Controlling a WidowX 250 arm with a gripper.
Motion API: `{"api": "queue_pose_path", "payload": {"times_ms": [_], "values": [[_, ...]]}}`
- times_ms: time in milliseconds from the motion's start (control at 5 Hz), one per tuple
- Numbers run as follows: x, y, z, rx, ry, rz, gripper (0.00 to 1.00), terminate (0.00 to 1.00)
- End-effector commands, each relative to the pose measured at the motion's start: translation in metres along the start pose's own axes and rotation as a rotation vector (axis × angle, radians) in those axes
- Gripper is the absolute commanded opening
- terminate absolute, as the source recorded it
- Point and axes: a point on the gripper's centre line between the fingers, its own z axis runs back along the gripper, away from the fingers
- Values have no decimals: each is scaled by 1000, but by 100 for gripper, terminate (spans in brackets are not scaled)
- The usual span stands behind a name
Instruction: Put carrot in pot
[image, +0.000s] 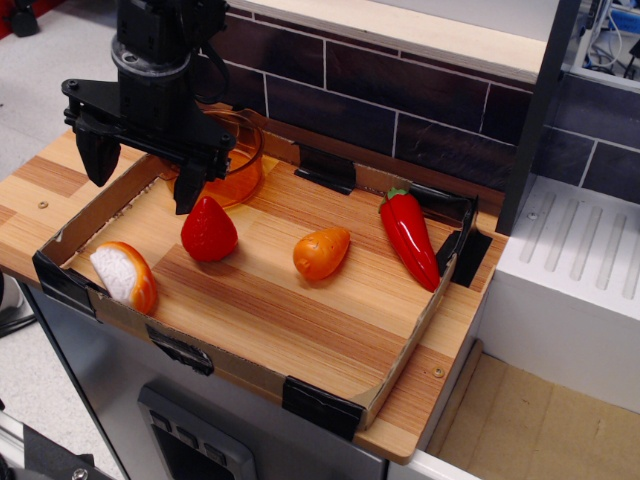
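Note:
The carrot (321, 253) is a small glossy orange toy lying on the wooden board near the middle, its tapered end pointing right and up. The pot (238, 170) is a transparent amber bowl at the back left, partly hidden behind my gripper. My gripper (143, 170) hangs at the left, in front of the pot, well left of the carrot. Its two black fingers point down, spread wide apart, with nothing between them.
A red strawberry (209, 230) sits just below my right finger. An orange-and-white toy (125, 275) lies at the front left. A long red pepper (410, 237) lies at the right. A low cardboard wall (250, 375) rims the board. A dark tiled wall stands behind.

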Motion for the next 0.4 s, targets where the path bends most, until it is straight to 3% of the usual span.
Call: {"api": "queue_pose_path", "payload": {"times_ms": [0,200], "values": [[0,0,0,0,0,0,100,0],[3,-19,18,-52,35,-5,100,0]]}}
